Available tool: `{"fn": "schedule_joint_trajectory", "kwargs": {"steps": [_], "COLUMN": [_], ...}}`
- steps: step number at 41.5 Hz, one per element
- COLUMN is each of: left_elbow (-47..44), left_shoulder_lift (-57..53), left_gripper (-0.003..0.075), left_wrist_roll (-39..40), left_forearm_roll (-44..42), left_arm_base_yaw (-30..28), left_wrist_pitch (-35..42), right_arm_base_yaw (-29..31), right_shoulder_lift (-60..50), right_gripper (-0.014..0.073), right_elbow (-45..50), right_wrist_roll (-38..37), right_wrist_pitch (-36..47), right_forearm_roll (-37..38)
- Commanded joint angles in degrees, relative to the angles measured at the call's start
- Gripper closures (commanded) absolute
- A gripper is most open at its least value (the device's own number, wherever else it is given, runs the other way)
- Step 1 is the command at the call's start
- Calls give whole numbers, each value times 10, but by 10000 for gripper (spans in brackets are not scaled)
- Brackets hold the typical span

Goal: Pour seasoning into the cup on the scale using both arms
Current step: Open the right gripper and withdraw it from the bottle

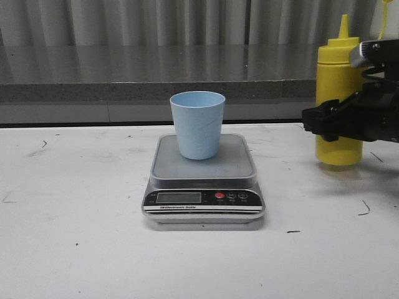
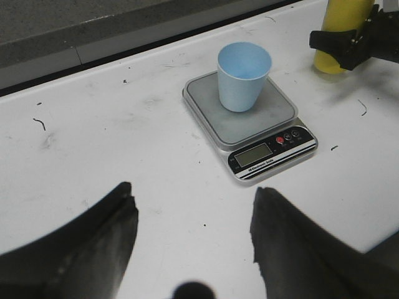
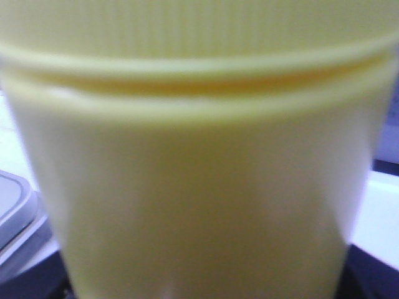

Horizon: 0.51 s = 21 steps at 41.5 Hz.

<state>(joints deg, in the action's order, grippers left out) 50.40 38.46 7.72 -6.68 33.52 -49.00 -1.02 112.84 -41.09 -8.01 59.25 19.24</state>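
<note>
The bottle (image 1: 337, 106) is seen upright, at or just above the table (image 1: 75, 237), at the right of the scale (image 1: 204, 180) and well apart from it, nozzle pointing straight up. Its long axis is vertical. In the right wrist view the yellow body (image 3: 199, 187) fills almost the whole picture, so the bottle is judged to lie squarely between the right fingers, directly ahead of the wrist.

The right gripper (image 1: 349, 121) is placed at mid-height of the bottle, approached from the side, one finger (image 1: 324, 121) showing in front of the body. Whether the fingers are already pressed on the plastic or only set around it cannot be told: the pads are hidden or blurred in every view.

The cup (image 1: 197, 123) is stood upright on the scale's platform, mouth open upward, roughly centred. It lies to the left of the bottle, so a lift and a tilt of the nozzle toward the cup would be called for by the pour.

The left gripper (image 2: 193, 243) is held back over bare table, its fingers (image 2: 93, 249) partly open with nothing between them. The cup is ahead of it; the right arm is by far the nearer to the bottle.
</note>
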Motion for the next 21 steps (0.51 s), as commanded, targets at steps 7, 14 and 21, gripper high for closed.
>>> {"fn": "schedule_joint_trajectory", "kwargs": {"steps": [7, 14, 21], "left_elbow": [14, 14, 14], "left_shoulder_lift": [-1, -1, -1], "left_gripper": [321, 321, 321], "left_wrist_roll": [6, 6, 6], "left_forearm_roll": [0, 0, 0], "left_arm_base_yaw": [4, 4, 4], "left_wrist_pitch": [37, 37, 37], "right_arm_base_yaw": [3, 3, 3], "right_shoulder_lift": [-3, 5, 4], "right_gripper": [316, 237, 43], "right_elbow": [-27, -27, -27], "right_wrist_roll": [7, 7, 6], "right_wrist_pitch": [73, 64, 59], "right_forearm_roll": [-9, -9, -9]}}
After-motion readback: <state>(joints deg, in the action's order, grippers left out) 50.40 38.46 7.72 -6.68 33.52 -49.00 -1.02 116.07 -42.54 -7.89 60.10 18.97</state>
